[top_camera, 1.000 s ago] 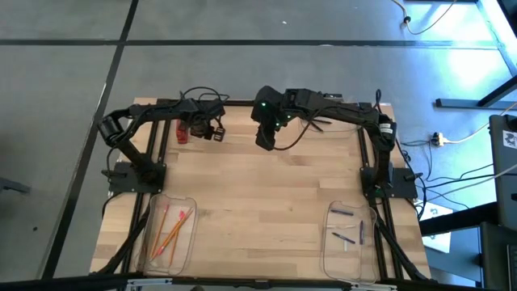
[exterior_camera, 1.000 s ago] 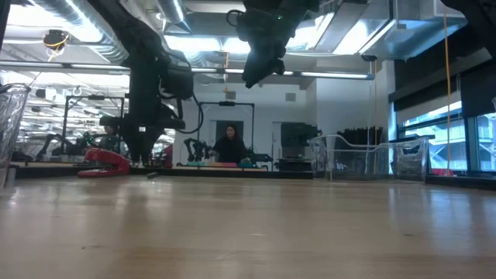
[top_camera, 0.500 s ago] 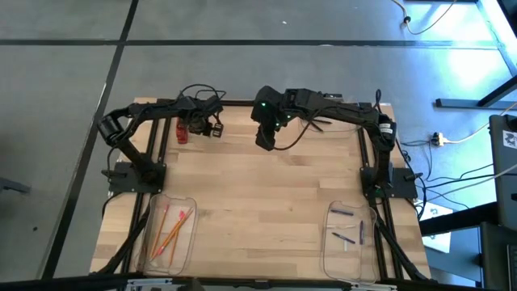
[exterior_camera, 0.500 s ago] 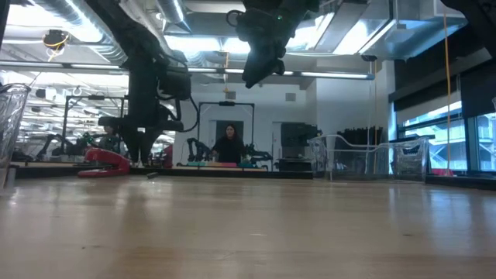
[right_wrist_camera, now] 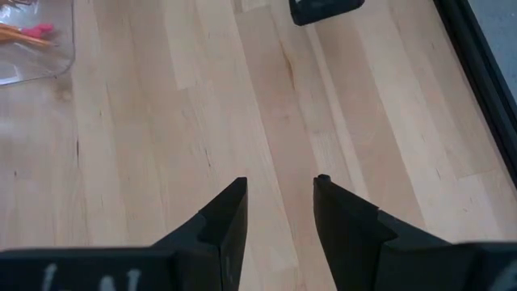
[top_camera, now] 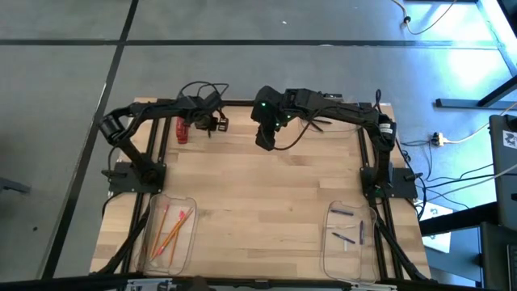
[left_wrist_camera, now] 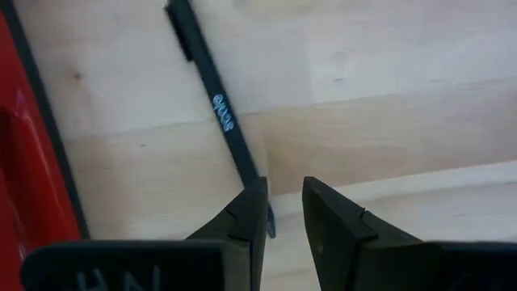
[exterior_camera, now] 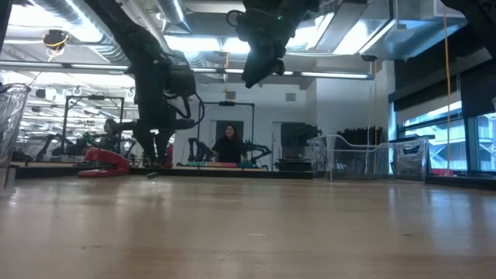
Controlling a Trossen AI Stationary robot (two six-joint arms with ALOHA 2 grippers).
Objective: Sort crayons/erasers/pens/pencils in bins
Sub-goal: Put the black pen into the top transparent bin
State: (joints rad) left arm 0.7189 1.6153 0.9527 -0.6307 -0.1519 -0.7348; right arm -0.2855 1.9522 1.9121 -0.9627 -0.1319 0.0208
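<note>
**Left gripper low over a black pen at the table's far edge**

The left gripper (left_wrist_camera: pixel 283 212) hangs low at the far left of the pale wooden table (top_camera: pixel 266 194), just beside a red stapler-like object (top_camera: pixel 181 131); its two dark fingers stand slightly apart, with the end of a thin black pen (left_wrist_camera: pixel 216 113) lying on the wood beside one fingertip; whether they pinch it I cannot tell; the right gripper (right_wrist_camera: pixel 279 206) hovers high above the far middle, fingers spread and empty; orange-yellow pencils (top_camera: pixel 170 226) lie in the clear plastic bin (top_camera: pixel 153 250) near left; short purple crayons (top_camera: pixel 349 226) lie in the clear bin (top_camera: pixel 331 259) near right.
</note>
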